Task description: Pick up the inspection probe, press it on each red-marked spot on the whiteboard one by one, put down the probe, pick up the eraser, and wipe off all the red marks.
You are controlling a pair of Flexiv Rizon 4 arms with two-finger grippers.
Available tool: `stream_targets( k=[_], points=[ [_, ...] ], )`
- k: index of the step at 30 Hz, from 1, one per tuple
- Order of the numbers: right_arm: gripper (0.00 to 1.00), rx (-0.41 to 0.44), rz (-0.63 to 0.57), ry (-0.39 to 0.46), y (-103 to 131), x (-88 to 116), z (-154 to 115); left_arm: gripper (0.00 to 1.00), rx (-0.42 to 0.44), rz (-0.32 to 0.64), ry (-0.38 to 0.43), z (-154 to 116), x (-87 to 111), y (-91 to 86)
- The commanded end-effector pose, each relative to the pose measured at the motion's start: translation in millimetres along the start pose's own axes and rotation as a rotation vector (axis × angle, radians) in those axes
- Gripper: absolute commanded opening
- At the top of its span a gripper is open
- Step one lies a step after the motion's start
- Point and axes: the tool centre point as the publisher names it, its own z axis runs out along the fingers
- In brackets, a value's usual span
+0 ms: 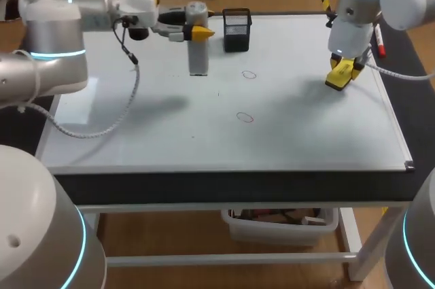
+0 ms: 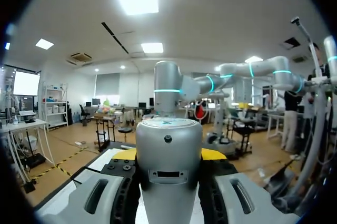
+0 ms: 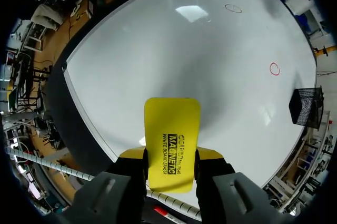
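Looks like the probing part still, despite both tools being in hand at once. Gripping the inspection probe (image 1: 198, 58) upright in the left claw (image 1: 196, 32), pinched from two sides, with its foot straight below that claw, held up well clear of the whiteboard (image 1: 136, 132). Clamping the yellow eraser (image 3: 172, 129) in the right claw (image 3: 171, 154), parted only to the eraser's width, most of the pad jutting out ahead of the claw. Leaving both rings unwiped so far: nearer red mark (image 3: 274, 69) ahead of the right claw and off toward the black mesh holder (image 3: 306, 105), farther red mark (image 3: 233, 8) well beyond it. Probably next: carrying the probe on to the red marks and pressing it on each, then lowering the eraser flat and sweeping forward across each ring in turn.
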Motion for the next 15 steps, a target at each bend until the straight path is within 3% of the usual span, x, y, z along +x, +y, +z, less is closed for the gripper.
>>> stream_targets(
  k=[1,15],
  points=[
    [0.0,0.002,-0.002,0.002,-1,0,0,0.0,0.006,-0.008,0.06,24,-9.7,8.0],
    [0.0,0.002,-0.002,0.002,-1,0,0,0.0,0.029,0.01,0.119,80,-16.5,26.8]
  ],
)
